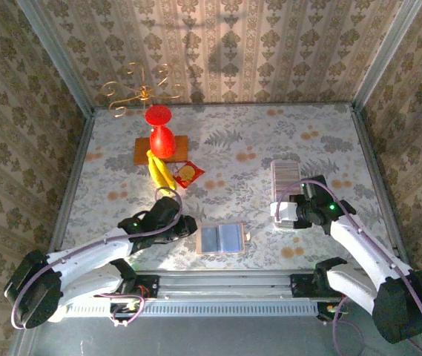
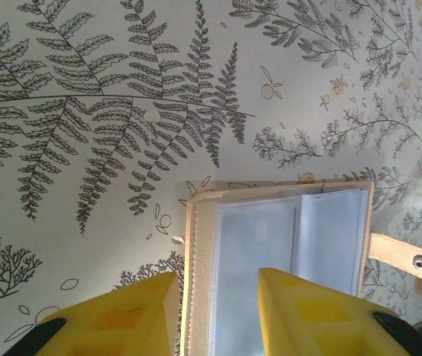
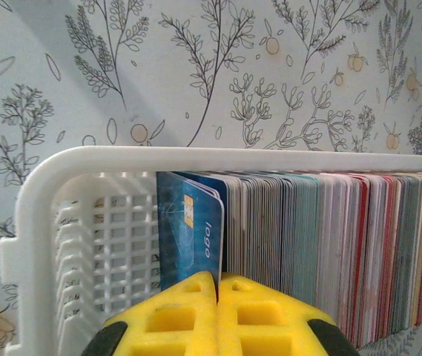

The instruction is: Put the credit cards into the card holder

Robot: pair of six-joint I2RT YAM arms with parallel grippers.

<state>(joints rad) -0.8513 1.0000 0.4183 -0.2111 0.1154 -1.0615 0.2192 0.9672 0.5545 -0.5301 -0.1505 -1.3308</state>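
The card holder (image 1: 222, 239) lies open and flat near the table's front, its tan cover (image 2: 199, 252) framing clear plastic pockets and a snap strap (image 2: 418, 261). My left gripper (image 1: 187, 226) (image 2: 216, 276) is open over its left side, one yellow finger over the table, the other over a pocket. Many credit cards (image 3: 329, 237) stand on edge, packed in a white ribbed tray (image 1: 285, 178) (image 3: 84, 222). My right gripper (image 1: 281, 212) (image 3: 217, 278) is at the tray's near end, shut on the edge of the front blue credit card (image 3: 188, 222), which still stands in the tray.
A banana (image 1: 162, 174), a red vase-like piece (image 1: 161, 137) on a wooden board (image 1: 145, 152), a red-and-yellow snack packet (image 1: 188, 174) and a gold wire ornament (image 1: 140, 93) sit at the back left. Patterned walls enclose the table.
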